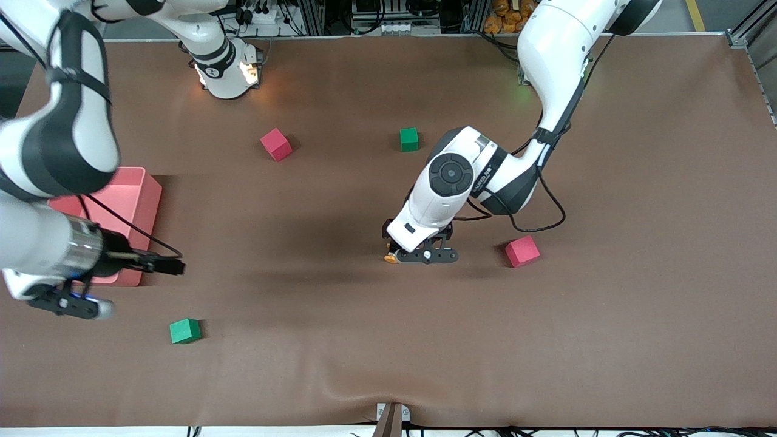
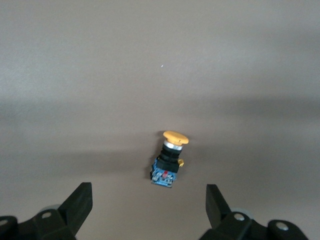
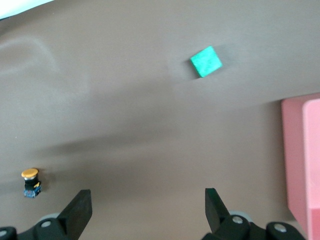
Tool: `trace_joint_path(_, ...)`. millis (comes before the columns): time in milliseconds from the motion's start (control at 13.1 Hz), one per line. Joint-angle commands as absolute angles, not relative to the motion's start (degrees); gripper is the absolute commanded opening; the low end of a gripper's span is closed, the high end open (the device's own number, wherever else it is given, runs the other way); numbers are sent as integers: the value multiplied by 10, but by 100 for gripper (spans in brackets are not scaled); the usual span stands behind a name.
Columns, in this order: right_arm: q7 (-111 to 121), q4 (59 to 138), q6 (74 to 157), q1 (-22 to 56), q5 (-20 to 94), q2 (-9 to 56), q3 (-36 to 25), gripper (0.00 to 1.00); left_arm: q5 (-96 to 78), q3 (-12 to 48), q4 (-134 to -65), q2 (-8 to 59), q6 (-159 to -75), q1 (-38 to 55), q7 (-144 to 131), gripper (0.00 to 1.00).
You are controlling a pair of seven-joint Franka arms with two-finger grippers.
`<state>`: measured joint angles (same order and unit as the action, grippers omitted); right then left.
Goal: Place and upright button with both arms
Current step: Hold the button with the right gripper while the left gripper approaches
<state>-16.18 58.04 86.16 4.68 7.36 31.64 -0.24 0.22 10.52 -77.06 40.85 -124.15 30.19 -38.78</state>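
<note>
Button (image 2: 169, 159) lies on its side on the brown counter (image 1: 340, 340), near the middle and a little toward the edge nearest the front camera. Its orange cap points away from its black body, and a small blue base plate shows at the body's end. In the front view only a sliver of the cap (image 1: 391, 259) peeks out beside the left gripper.

Left gripper (image 1: 427, 255) is over the button, well above the counter, with its jaws spread wide. In the left wrist view both fingers (image 2: 80, 202) stand well apart from the button, which sits between them without touching either.

Right gripper (image 1: 67, 303) hangs over the counter's right-arm end, just beside the pink bin (image 1: 142, 200) and about midway along that end. Its jaws are wide too and hold nothing. The right wrist view shows the button (image 3: 31, 182) well away from that gripper, with a green cube (image 3: 206, 61) and the bin's wall (image 3: 300, 155) also in sight.

Four cubes are on the counter. One green cube (image 1: 184, 331) lies toward the front edge at the right arm's end. A red cube (image 1: 522, 251) sits near the left gripper, toward the left arm's end. Another red cube (image 1: 276, 144) and a second green cube (image 1: 409, 139) lie closer to the arms' bases.
</note>
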Motion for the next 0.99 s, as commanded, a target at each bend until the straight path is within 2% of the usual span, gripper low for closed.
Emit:
trace_joint_path(0,-118,660,854,20,64,224,4,100,12,98,-758,430,-1280,309,-410,100)
trace_joint_path(229,-80,718,820,-11,58,144,5,100,9,99,-756,448,-1299,310,-416,100)
trace_joint_path(535,-75,808,824,-18,35,55,4,100,7,100,-753,460,-1289,308,-384,100)
trace_joint_path(764,-73,769,812,-11,-8,65,8,100,7,101,-728,498,-1288,321,-346,99)
trace_joint_path(917,-67,748,809,-7,-7,72,14,100,7,104,-715,519,-1288,327,-312,93)
